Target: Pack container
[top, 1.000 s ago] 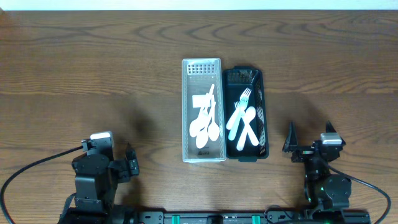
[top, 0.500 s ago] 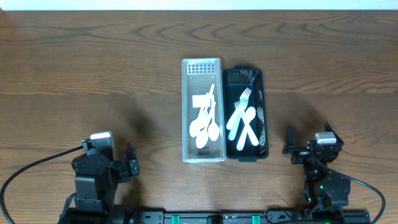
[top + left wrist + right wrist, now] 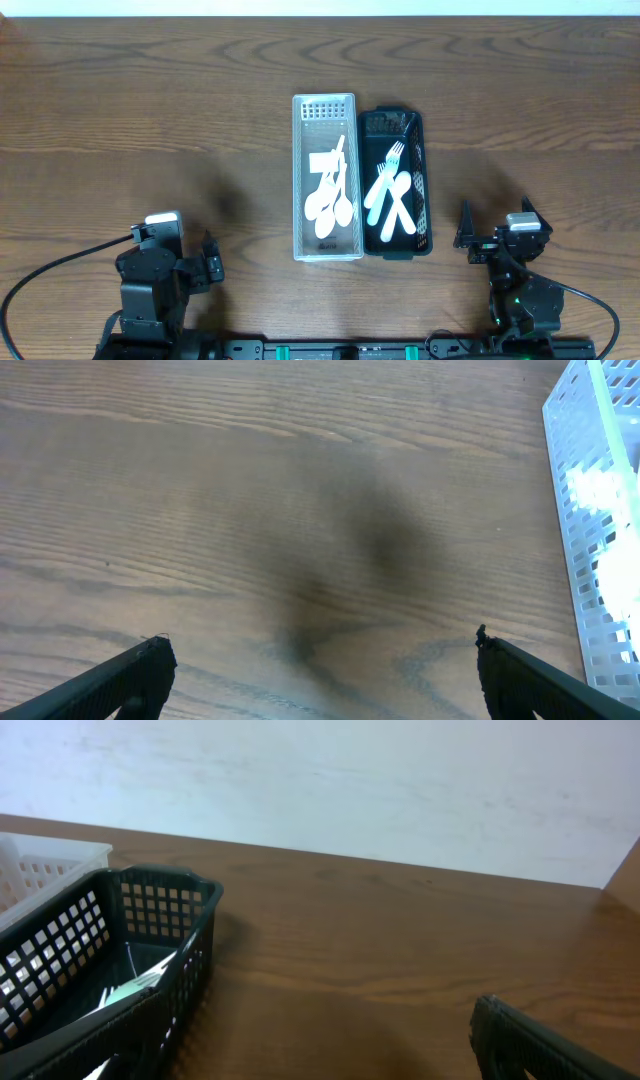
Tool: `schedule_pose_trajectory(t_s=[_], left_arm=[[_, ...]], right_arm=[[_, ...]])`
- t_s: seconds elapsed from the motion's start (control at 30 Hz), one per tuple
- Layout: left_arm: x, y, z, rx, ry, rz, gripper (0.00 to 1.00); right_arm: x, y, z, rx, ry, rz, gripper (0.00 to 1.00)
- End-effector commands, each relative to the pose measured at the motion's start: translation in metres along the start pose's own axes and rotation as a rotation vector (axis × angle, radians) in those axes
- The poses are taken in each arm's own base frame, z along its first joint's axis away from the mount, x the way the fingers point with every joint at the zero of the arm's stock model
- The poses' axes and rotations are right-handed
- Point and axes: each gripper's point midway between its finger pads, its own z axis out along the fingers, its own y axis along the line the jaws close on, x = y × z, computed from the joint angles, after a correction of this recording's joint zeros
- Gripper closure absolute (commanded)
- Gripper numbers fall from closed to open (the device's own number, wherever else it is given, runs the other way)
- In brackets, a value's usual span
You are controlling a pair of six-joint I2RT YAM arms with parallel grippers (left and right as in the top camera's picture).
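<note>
Right gripper settles back a touch, jaws wide and empty; left gripper is wide too. White basket and black basket sit at twelve o'clock, cutlery inside. A clumsy reach could shove those light baskets.

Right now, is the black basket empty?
Not empty. White plastic cutlery lies inside the black basket.

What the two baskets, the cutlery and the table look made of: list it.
White basket: likely moulded plastic, matte, perforated grid wall.
Dark basket: likely plastic too, dark green-black, square lattice.
Cutlery: probably disposable plastic, thin, uniformly white.
Table: wood or wood-look laminate, brown with visible grain; cannot tell which.
</note>
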Motion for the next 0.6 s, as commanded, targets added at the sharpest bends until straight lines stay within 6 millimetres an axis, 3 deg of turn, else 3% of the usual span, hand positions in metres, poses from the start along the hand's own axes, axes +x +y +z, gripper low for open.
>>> schedule_pose_trajectory(t_s=[0.0,0.17,0.37,0.57], left_arm=[[0.001,0.001,0.001,-0.006,0.003,0.010,0.02],[0.001,0.006,-0.001,-0.022,-0.009,0.017,0.02],[-0.004,0.019,-0.010,-0.052,-0.182,-0.067,0.02],[-0.018,0.027,0.011,-0.086,-0.388,-0.118,0.02]], right_arm=[[0.000,0.000,0.000,-0.001,-0.003,-0.011,0.01],[0.000,0.000,0.000,-0.001,-0.003,-0.011,0.01],[0.000,0.000,0.000,-0.001,-0.003,-0.011,0.01],[0.000,0.000,0.000,-0.001,-0.003,-0.011,0.01]])
